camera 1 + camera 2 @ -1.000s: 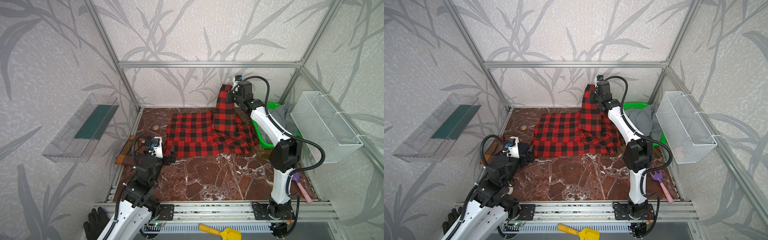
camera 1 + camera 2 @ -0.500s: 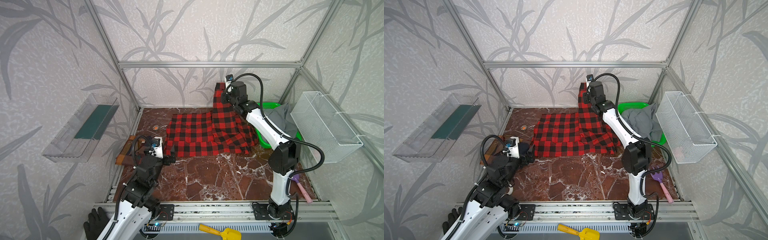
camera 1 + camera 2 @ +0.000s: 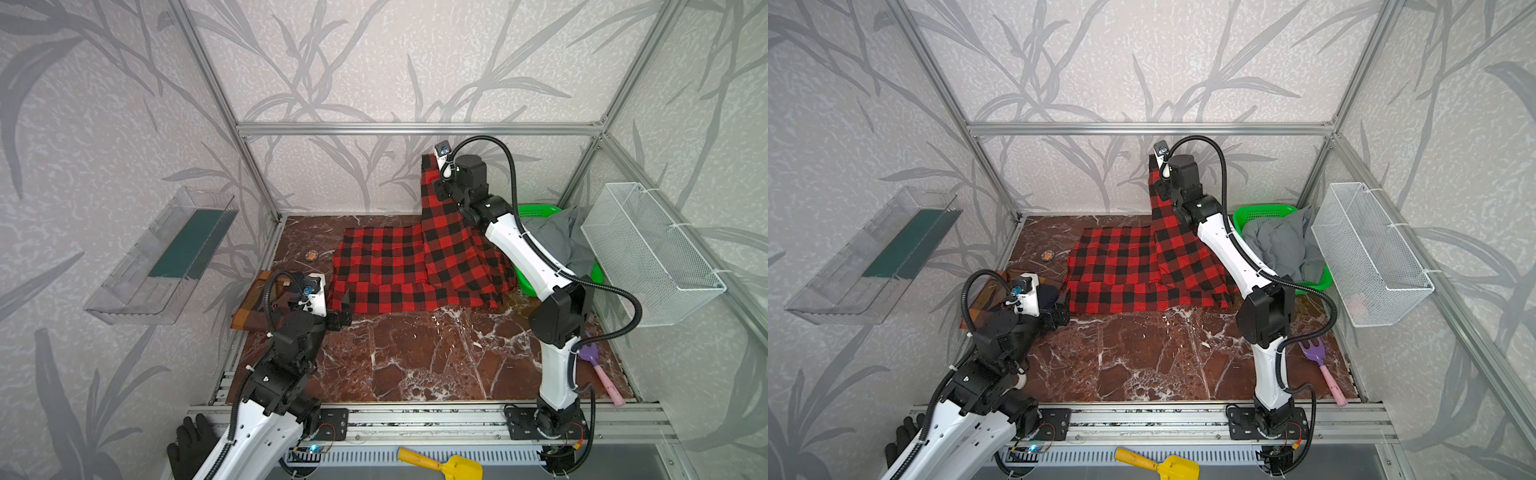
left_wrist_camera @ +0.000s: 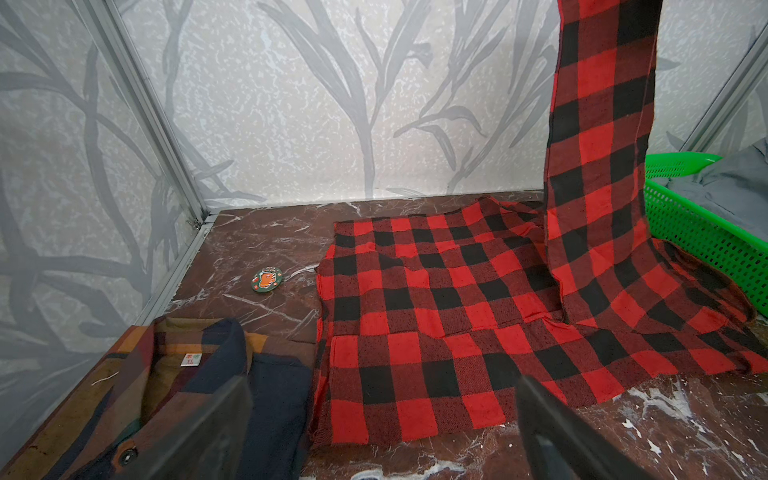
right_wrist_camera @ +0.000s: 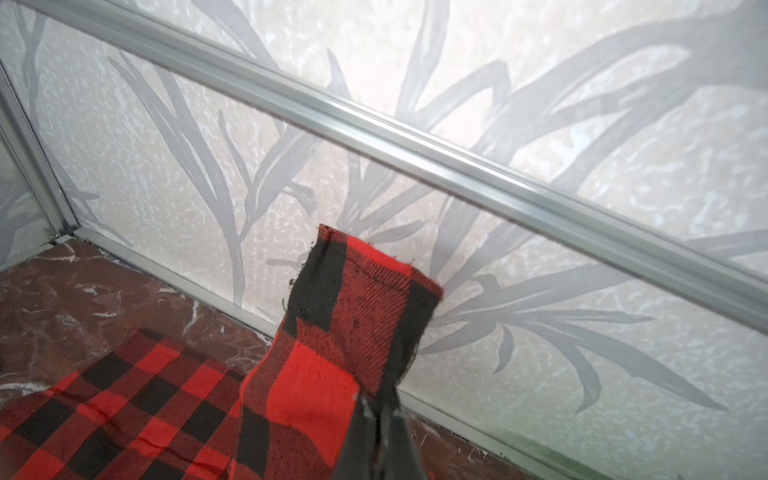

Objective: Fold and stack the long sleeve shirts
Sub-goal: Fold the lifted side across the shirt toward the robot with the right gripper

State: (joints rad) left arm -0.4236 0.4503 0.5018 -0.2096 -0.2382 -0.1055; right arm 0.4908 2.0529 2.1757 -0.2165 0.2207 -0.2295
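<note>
A red-and-black check long sleeve shirt (image 3: 386,270) (image 3: 1121,270) (image 4: 436,299) lies spread on the marble table. One sleeve (image 5: 357,307) is pulled up off the table near the back wall. My right gripper (image 3: 436,187) (image 3: 1159,189) (image 5: 378,405) is shut on that sleeve's edge, just below the cuff. A folded brown, orange and navy plaid shirt (image 3: 253,299) (image 3: 984,297) (image 4: 199,374) rests at the table's left edge. My left gripper (image 3: 343,309) (image 3: 1061,307) (image 4: 380,386) hovers low beside it at the red shirt's near left corner, open, holding nothing.
A green basket (image 3: 536,212) (image 3: 1262,212) holding grey cloth (image 3: 1283,241) stands at the back right, under a white wire basket (image 3: 648,249). A small round badge (image 3: 311,254) (image 4: 267,279) lies left of the red shirt. A purple toy rake (image 3: 598,365) lies at the right.
My right gripper has carried the raised sleeve leftward along the back wall. The left arm has stayed still.
</note>
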